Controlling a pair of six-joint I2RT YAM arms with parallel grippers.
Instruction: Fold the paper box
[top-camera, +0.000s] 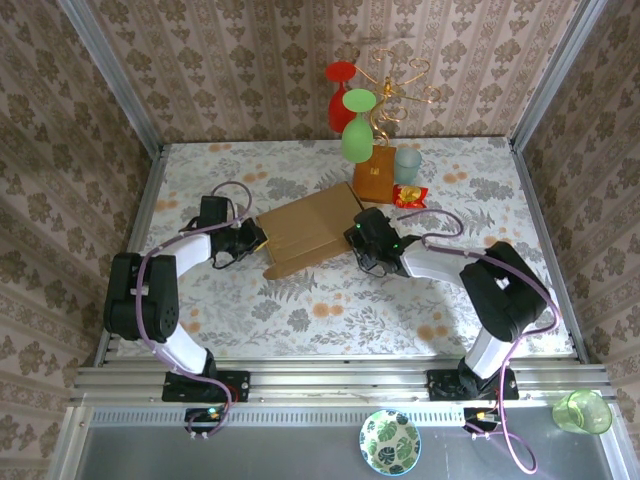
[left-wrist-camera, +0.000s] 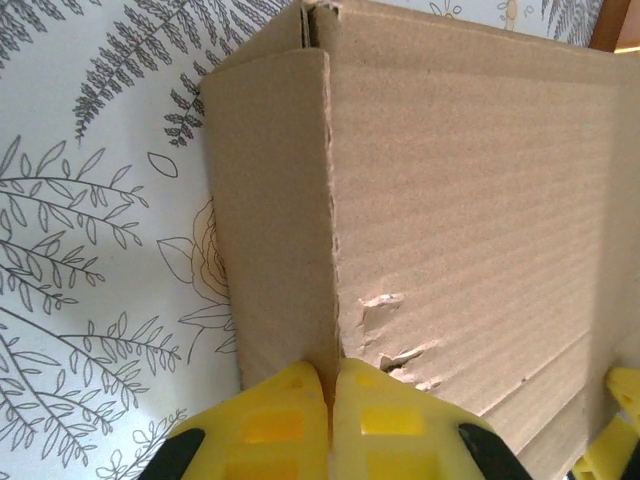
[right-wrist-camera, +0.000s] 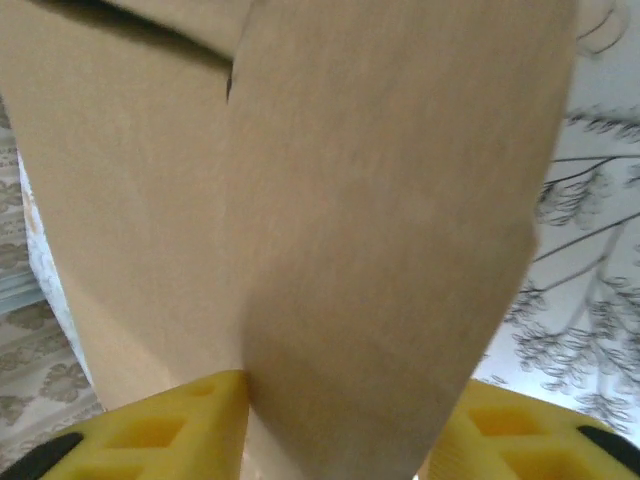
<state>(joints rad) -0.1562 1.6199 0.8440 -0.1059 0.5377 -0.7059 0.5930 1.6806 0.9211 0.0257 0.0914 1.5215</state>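
Two grippers are flanking the paper box (top-camera: 310, 228). The left gripper (left-wrist-camera: 330, 385) is pinching its wall edge; the right gripper (right-wrist-camera: 345, 400) is sitting spread around a flap.

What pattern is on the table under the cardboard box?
Grey ferns and flowers on the white table; clearest in left wrist view.

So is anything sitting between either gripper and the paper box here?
Nothing visible does. The left gripper is shut on an edge of the paper box, and the right gripper has its jaws open astride a flap. The wire rack stands beyond the box, out of both paths.
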